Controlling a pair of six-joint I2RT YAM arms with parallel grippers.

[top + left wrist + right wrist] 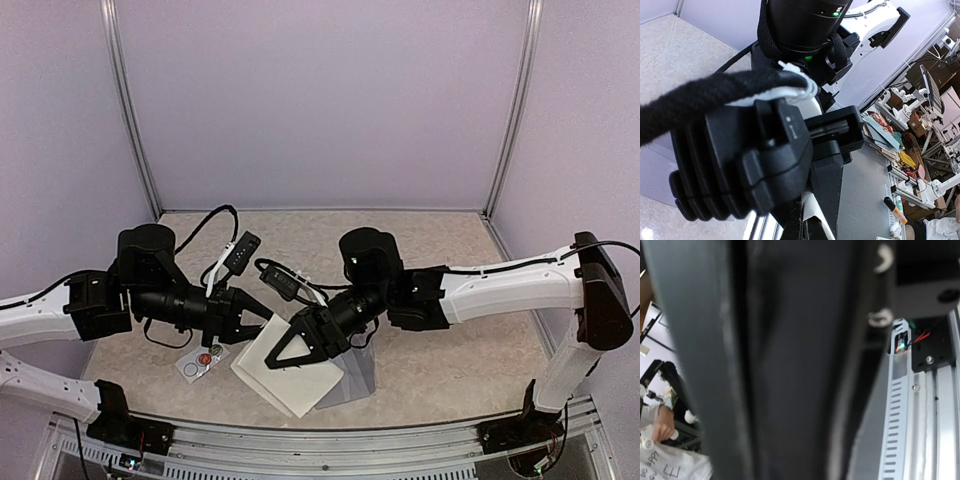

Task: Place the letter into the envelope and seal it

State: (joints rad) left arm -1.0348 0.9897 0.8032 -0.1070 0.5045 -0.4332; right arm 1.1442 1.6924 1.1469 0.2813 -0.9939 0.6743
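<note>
Beige tabletop (450,250), grey envelope (358,384) beside right jaws (over cream sheet (292,388)).

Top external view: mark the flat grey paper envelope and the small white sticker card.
Flat grey paper envelope (358,382): top external view, exposed right part.
Small white sticker card (203,361): top external view, its middle.

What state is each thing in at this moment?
left gripper: shut, at the letter's far corner.
right gripper: over the letter, open or shut unclear.
letter: lying flat, not in the envelope.
envelope: lying flat, flap not discernible.
sticker card: lying flat, untouched.
</note>
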